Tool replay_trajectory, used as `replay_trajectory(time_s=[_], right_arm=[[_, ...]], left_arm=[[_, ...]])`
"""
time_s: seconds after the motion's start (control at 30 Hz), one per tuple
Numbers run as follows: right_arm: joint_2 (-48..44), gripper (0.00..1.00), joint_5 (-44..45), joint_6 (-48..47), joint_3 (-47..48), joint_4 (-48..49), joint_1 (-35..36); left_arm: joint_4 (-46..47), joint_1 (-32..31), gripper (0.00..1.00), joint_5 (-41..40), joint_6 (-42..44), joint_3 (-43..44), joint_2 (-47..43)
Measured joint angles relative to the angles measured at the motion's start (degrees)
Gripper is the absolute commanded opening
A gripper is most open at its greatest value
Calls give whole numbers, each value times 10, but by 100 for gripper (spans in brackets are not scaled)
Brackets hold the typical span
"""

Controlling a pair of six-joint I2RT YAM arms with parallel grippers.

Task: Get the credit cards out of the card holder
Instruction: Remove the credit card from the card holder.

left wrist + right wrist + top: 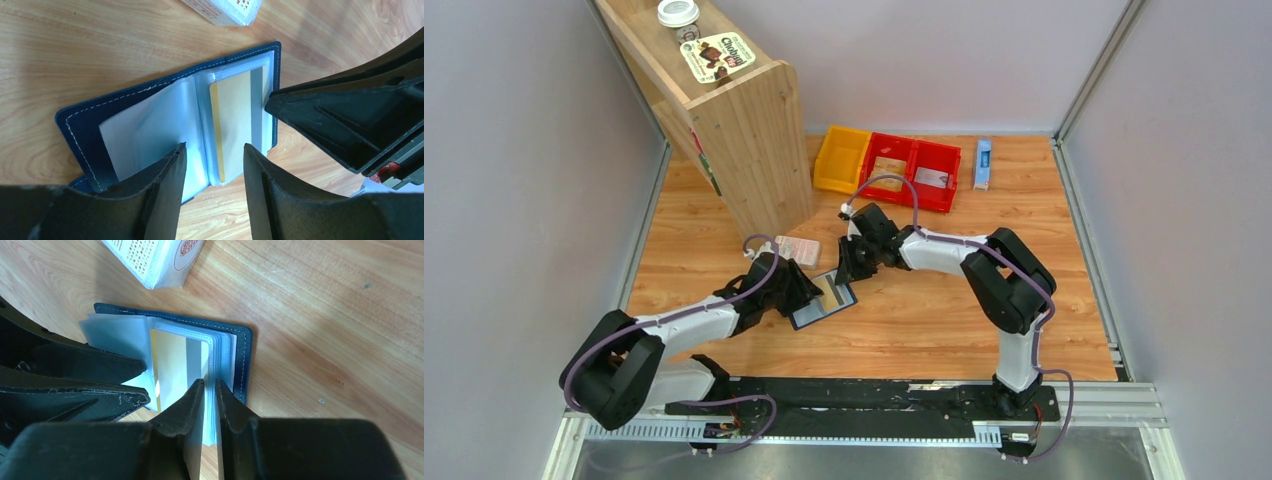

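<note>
The navy card holder lies open on the wood table, clear sleeves up. It also shows in the left wrist view and the right wrist view. A tan-yellow credit card sits in a sleeve on its right half and also shows in the right wrist view. My left gripper is open and low over the holder's near edge, one finger over the left sleeve. My right gripper is shut on the edges of the stacked clear sleeves beside the card. Any other cards are hidden.
A pink-and-white packet lies just beyond the holder, close to both grippers. A wooden shelf unit stands at the back left. A yellow bin, red bins and a slim blue-and-white box sit at the back.
</note>
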Motion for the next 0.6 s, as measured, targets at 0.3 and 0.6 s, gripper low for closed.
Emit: replay_trajectory(time_s=[0.3,0.6], right_arm=[[0,17,-15,5,-26,44,-1],[0,17,-21,9,-33,58,0]], left_arm=[[110,12,48,24,-33,-38,26],[163,15,36,28,-45,-76,12]])
